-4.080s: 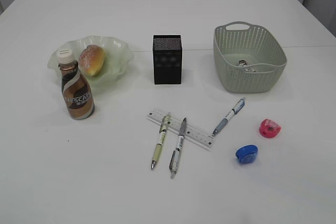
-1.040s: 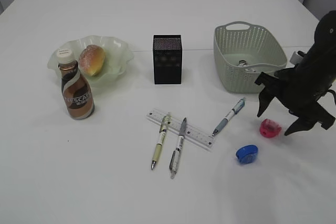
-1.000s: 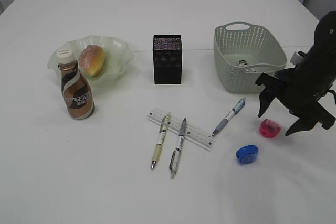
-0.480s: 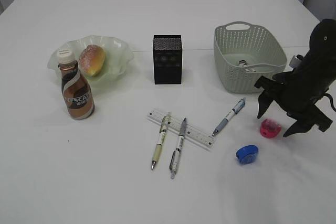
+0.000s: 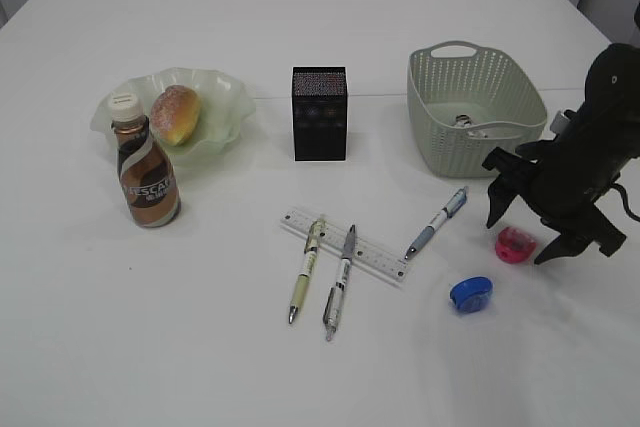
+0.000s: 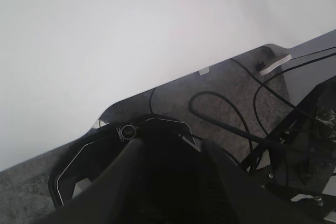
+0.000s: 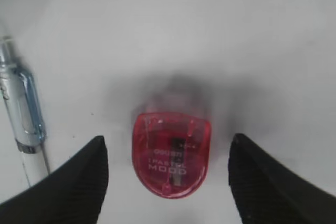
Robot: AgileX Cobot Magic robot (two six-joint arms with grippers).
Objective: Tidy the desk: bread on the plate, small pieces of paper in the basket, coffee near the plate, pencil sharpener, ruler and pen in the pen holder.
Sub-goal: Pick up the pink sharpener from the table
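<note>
Red pencil sharpener [image 7: 172, 153] lies between the wide-open, empty fingers of the right end effector [image 7: 168, 171].

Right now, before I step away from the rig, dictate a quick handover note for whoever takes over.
Right gripper: open, straddling the red sharpener, not yet closed on it.
Left gripper: parked off the table edge, holding nothing, jaws partly apart.
Done: bread on the plate; coffee bottle beside the plate; something small already in the basket.
Left: the red sharpener, blue sharpener, ruler and three pens, two across the ruler, one near the basket, all go into the black pen holder.
</note>
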